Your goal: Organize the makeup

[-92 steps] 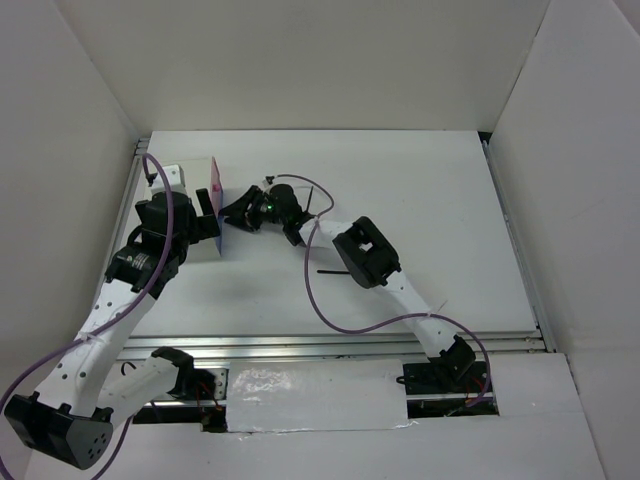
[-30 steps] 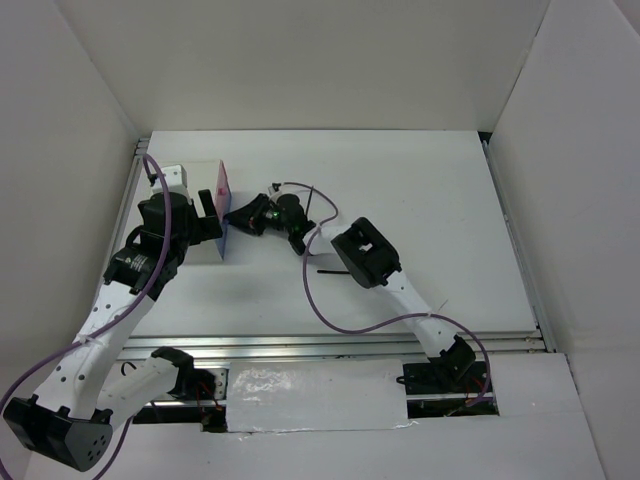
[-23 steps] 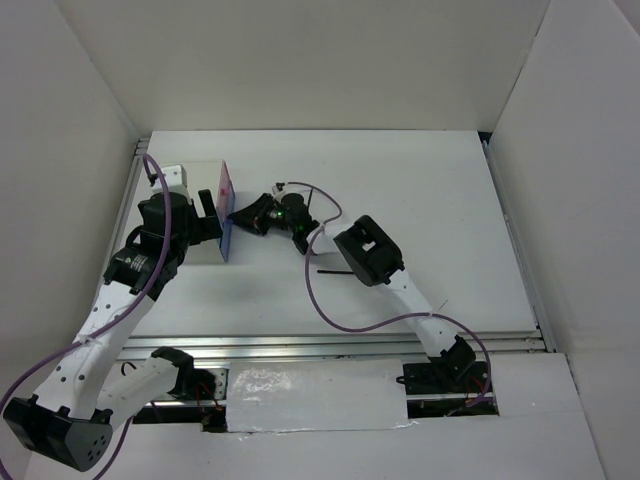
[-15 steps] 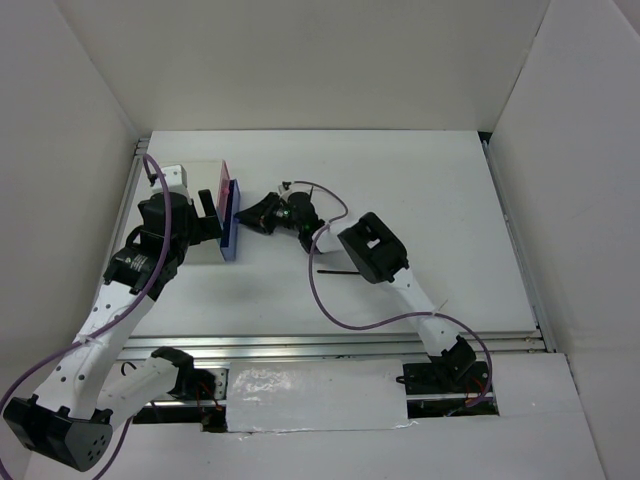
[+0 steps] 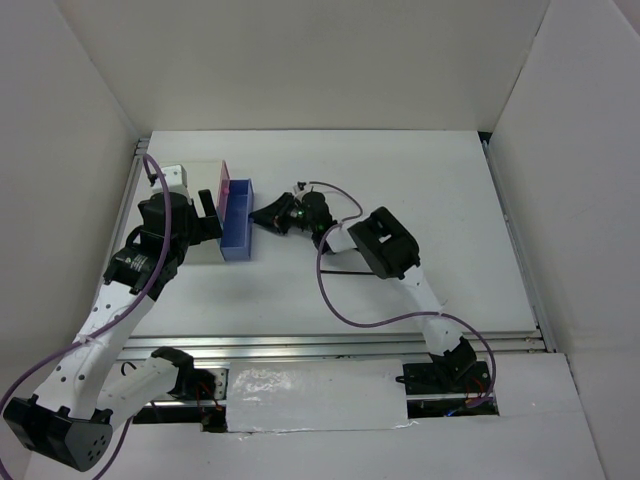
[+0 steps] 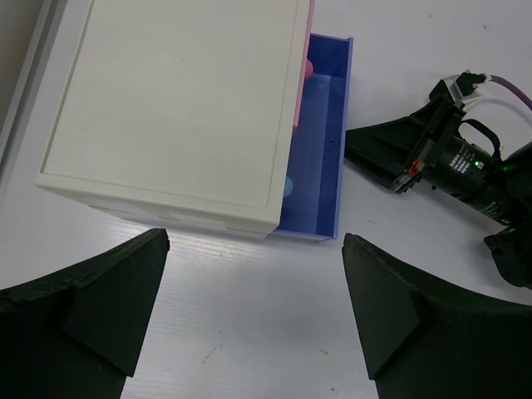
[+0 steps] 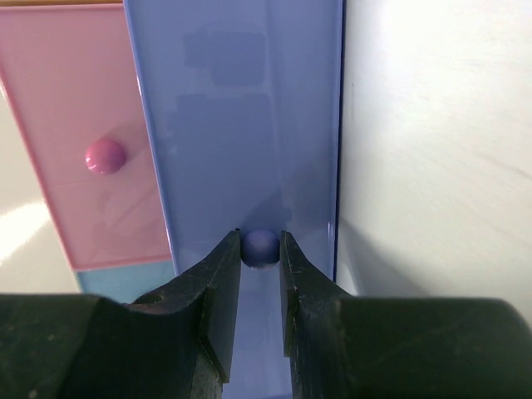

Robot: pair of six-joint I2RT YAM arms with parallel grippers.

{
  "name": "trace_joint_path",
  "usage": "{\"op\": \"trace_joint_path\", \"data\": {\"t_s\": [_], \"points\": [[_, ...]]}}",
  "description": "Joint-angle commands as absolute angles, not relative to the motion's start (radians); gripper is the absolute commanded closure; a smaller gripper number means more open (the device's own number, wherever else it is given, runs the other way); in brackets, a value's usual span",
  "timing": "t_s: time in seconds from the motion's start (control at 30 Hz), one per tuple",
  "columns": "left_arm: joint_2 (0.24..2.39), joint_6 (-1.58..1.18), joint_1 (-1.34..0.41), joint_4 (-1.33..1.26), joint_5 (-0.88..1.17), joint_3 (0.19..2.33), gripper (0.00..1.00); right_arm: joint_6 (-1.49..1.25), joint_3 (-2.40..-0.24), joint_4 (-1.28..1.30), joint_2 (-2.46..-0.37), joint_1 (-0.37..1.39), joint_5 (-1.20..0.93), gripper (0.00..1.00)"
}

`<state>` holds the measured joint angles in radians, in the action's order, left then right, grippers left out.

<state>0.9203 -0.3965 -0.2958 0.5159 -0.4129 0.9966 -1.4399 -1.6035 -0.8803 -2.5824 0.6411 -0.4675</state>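
Note:
A white box (image 5: pixel 195 215) with drawers stands at the table's left. Its blue drawer (image 5: pixel 238 220) is pulled out to the right and shows nothing inside (image 6: pixel 320 166). My right gripper (image 7: pixel 260 243) is shut on the drawer's round blue knob (image 7: pixel 260 248), its jaws on either side of the ball. My left gripper (image 6: pixel 256 241) hangs open above the box's near corner (image 6: pixel 183 108), holding nothing. Of the makeup, only a thin black pencil (image 5: pixel 338 269) shows, lying on the table under the right arm.
A pink drawer front (image 7: pixel 83 125) with a pink knob (image 7: pixel 105 155) sits beside the blue one, and a light blue front (image 7: pixel 125 278) is below it. White walls close in the table on three sides. The right arm's purple cable (image 5: pixel 330 295) loops over the table.
The right gripper has pulled the blue drawer out of the box toward the right, and the right arm has moved right with it. The left arm has stayed still and open.

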Motion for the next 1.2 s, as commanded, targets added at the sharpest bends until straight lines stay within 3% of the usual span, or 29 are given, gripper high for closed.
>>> {"op": "trace_joint_path", "data": {"t_s": [0.0, 0.23, 0.3, 0.37, 0.47, 0.7, 0.9, 0.93, 1.17], "points": [[0.913, -0.393, -0.291, 0.480, -0.402, 1.028, 0.01, -1.416, -1.546, -0.983, -2.473, 0.614, -0.468, 0.91], [0.914, -0.391, -0.291, 0.482, -0.402, 1.028, 0.00, -1.408, -1.457, -1.029, -2.431, 0.588, -0.483, 0.91], [0.917, -0.390, -0.290, 0.480, -0.399, 1.028, 0.01, -1.401, -1.451, -1.042, -2.425, 0.583, -0.500, 0.80], [0.919, -0.385, -0.291, 0.480, -0.393, 1.028, 0.01, -1.393, -1.440, -1.039, -2.407, 0.583, -0.505, 0.57], [0.931, -0.379, -0.291, 0.480, -0.377, 1.029, 0.01, -1.347, -1.427, -1.005, -2.367, 0.578, -0.506, 0.38], [0.950, -0.367, -0.291, 0.476, -0.333, 1.034, 0.01, -1.302, -1.342, -0.963, -2.249, 0.554, -0.509, 0.30], [1.037, -0.365, -0.285, 0.482, -0.128, 1.094, 0.01, -1.233, -1.198, -0.895, -2.076, 0.502, -0.505, 0.14], [1.052, -0.376, -0.285, 0.474, -0.089, 1.104, 0.01, -1.192, -1.171, -0.834, -2.022, 0.491, -0.489, 0.10], [1.190, -0.416, -0.323, 0.425, 0.025, 1.219, 0.01, -1.072, -1.016, -0.482, -1.723, 0.428, -0.358, 0.07]]}}
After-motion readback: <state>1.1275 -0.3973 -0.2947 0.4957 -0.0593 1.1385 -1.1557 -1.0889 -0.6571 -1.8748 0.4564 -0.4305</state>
